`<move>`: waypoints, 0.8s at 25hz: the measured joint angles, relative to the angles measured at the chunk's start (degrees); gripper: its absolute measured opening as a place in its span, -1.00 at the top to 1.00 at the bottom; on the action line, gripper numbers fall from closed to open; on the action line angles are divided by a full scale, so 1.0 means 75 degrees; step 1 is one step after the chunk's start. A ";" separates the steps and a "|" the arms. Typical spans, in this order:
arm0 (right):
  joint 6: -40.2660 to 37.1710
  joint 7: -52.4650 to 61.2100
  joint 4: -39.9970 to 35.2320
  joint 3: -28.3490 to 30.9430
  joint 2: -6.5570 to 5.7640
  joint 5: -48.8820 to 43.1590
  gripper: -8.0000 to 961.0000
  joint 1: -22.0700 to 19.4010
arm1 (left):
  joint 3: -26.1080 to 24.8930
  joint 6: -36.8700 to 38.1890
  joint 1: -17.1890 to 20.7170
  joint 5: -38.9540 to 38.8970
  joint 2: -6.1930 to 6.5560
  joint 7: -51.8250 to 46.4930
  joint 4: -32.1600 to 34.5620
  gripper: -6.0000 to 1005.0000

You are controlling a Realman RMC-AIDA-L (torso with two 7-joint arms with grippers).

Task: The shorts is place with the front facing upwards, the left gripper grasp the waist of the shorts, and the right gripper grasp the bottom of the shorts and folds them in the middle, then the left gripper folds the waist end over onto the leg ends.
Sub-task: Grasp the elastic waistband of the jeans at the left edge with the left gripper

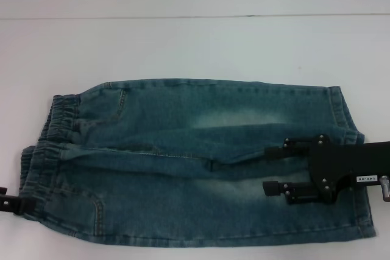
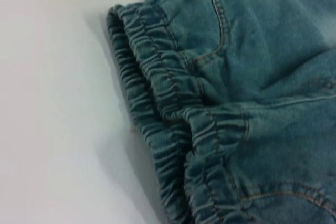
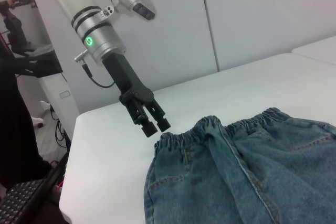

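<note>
The blue denim shorts (image 1: 183,162) lie flat on the white table (image 1: 183,47), elastic waist (image 1: 52,144) at the left and leg ends (image 1: 350,150) at the right. My right gripper (image 1: 268,168) hovers open over the leg ends, fingers pointing toward the waist, nothing between them. My left gripper (image 1: 9,203) shows only as a tip at the waist's near left corner. The right wrist view shows the left gripper (image 3: 155,126) just off the waistband (image 3: 210,129) above the table, fingers slightly apart and holding nothing. The left wrist view shows the gathered waistband (image 2: 157,93) up close.
White table surface lies bare behind the shorts and to their left (image 2: 52,103). The table's left edge (image 3: 71,156) drops off beyond the waist, with a white wall panel (image 3: 252,14) behind it.
</note>
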 joint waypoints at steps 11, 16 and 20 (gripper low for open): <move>-0.0028 -0.0024 0.0011 0.0000 0.0018 0.0005 -0.52 0.0003 | 0.0174 -0.0443 -0.0148 0.0176 -0.0001 0.0076 -0.0565 -0.78; -0.0001 -0.0026 0.0013 0.0001 0.0035 -0.0007 -0.52 0.0008 | 0.0207 -0.0353 -0.0263 0.0177 0.0004 0.0152 -0.0678 -0.78; -0.0003 -0.0027 0.0013 0.0004 0.0020 0.0003 -0.52 0.0001 | 0.0333 -0.0154 -0.0293 0.0134 -0.0005 0.0148 -0.0651 -0.77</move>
